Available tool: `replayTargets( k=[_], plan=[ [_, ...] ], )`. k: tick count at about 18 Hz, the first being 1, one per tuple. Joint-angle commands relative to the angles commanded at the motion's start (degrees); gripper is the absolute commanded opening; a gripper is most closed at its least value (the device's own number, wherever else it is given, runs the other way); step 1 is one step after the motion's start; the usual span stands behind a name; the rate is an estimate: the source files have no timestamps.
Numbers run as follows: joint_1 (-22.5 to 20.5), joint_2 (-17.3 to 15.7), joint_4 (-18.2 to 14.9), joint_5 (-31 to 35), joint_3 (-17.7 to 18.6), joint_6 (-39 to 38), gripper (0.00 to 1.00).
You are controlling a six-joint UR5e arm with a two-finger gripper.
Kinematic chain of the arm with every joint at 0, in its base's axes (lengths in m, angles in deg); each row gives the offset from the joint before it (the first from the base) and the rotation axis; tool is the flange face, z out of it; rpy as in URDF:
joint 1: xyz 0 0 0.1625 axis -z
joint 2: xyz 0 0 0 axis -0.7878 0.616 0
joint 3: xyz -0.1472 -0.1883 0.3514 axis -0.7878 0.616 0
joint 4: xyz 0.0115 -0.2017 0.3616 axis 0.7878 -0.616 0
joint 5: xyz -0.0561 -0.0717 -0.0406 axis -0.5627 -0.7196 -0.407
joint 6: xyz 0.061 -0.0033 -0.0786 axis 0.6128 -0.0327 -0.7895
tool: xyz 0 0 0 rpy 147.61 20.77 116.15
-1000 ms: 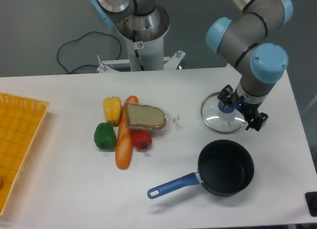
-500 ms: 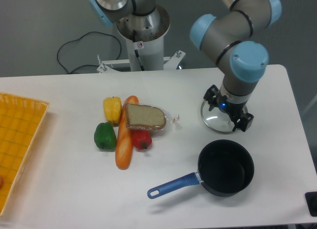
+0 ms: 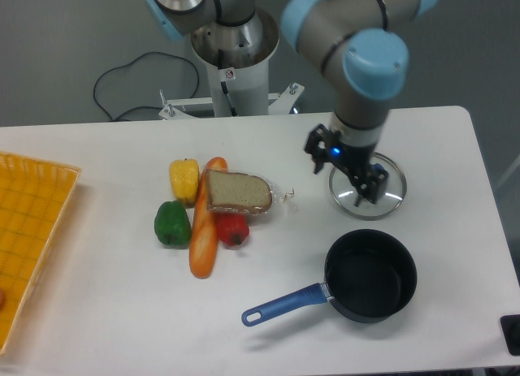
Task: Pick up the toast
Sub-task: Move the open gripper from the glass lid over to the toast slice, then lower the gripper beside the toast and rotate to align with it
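The toast (image 3: 238, 193) is a flat brown slice with a darker crust, in clear plastic wrap. It lies on the white table on top of a long orange loaf (image 3: 203, 226) and a red pepper (image 3: 232, 229). My gripper (image 3: 344, 166) hangs from the arm above the left rim of a glass pot lid (image 3: 382, 188), well to the right of the toast. It holds nothing that I can see. The fingers show from above, and the jaws stand wide open.
A yellow pepper (image 3: 184, 179) and a green pepper (image 3: 171, 222) lie left of the loaf. A black saucepan (image 3: 370, 276) with a blue handle (image 3: 283, 304) stands at the front right. A yellow basket (image 3: 24, 230) is at the left edge. The robot base (image 3: 231, 67) is behind.
The arm has swung left, bringing the gripper from over the lid's right side to over its left rim, closer to the toast. Nothing on the table has moved.
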Motion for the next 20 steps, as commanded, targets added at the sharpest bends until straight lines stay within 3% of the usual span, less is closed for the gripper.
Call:
replayTargets(
  k=[5, 8, 13, 20],
  plan=[
    [1.8, -3.5, -0.3, -0.3, 3.4, -1.8, 1.00],
    [3.4, -2.8, 0.3, -0.3, 5.9, -1.7, 1.00],
    [6.4, -2.7, 0.6, -1.7, 6.1, -2.5, 1.00],
    [8.6, -0.8, 1.1, 5.0, 10.2, -1.4, 1.00]
  ],
)
